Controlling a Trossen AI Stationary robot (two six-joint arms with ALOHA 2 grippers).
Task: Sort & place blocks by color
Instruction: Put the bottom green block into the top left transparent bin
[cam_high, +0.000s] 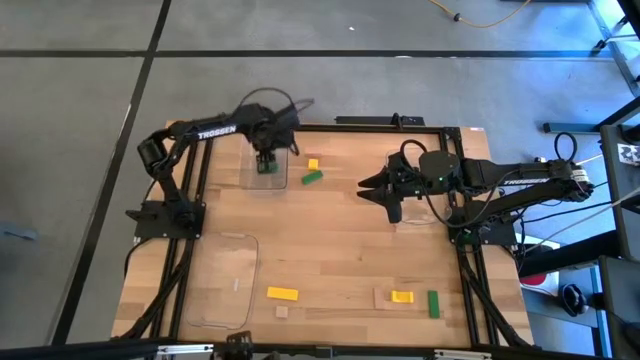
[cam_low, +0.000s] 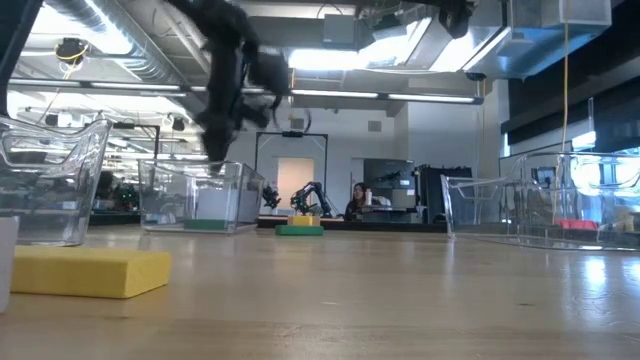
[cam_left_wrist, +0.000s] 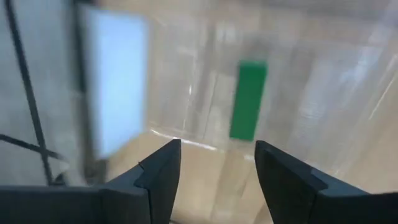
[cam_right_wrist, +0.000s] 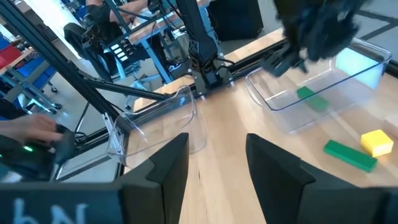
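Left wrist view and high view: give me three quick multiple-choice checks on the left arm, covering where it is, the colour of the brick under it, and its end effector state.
1. Where is the left end effector?
A. Over the clear tray at the high view's top
B. Over the tray at the high view's bottom
C. Beside the right arm

2. What colour is the brick in that tray?
A. Yellow
B. Tan
C. Green

3. What state is the left end effector in?
A. Shut on a brick
B. Open, empty
C. Shut, empty

Answers:
1 A: the left end effector hangs over the clear tray.
2 C: the green brick lies inside.
3 B: its fingers stand apart with nothing between.
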